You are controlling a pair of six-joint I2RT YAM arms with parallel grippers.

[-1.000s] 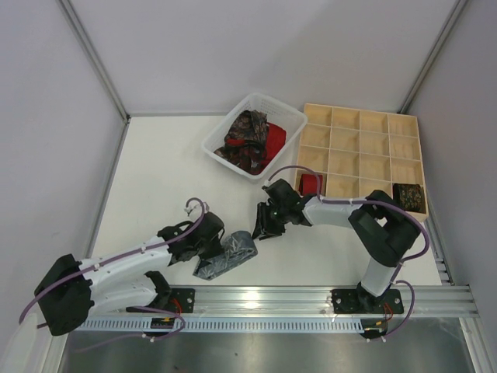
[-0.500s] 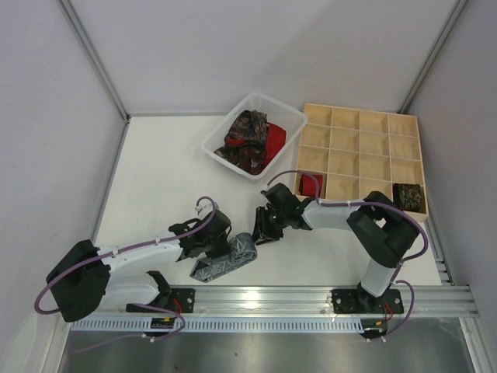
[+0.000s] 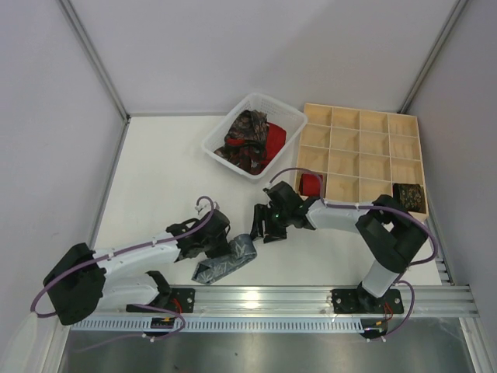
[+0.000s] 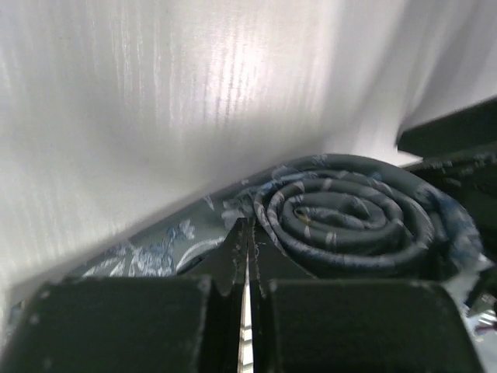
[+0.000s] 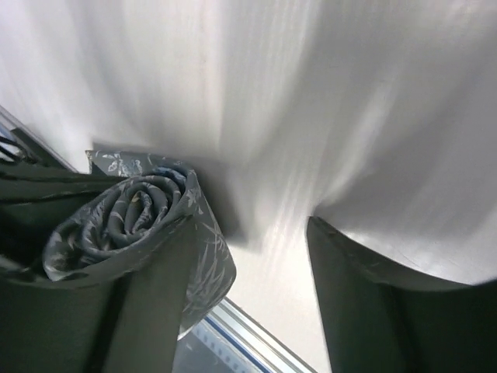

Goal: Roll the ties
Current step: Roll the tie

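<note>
Grey tie (image 3: 221,266) on table (image 3: 163,179) near front edge, between both arms, one end wound into tight roll (image 4: 349,219). Left gripper (image 3: 225,247) clamped shut, tips right by roll. Right gripper (image 3: 262,231) jaws apart, one finger against roll, other well clear.

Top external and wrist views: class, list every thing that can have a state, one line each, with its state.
grey tie, partly rolled, tail flat on table
left end effector, shut
right end effector, open, roll against one finger
white basket, holding loose ties
wooden tray, rolled ties in two compartments
</note>
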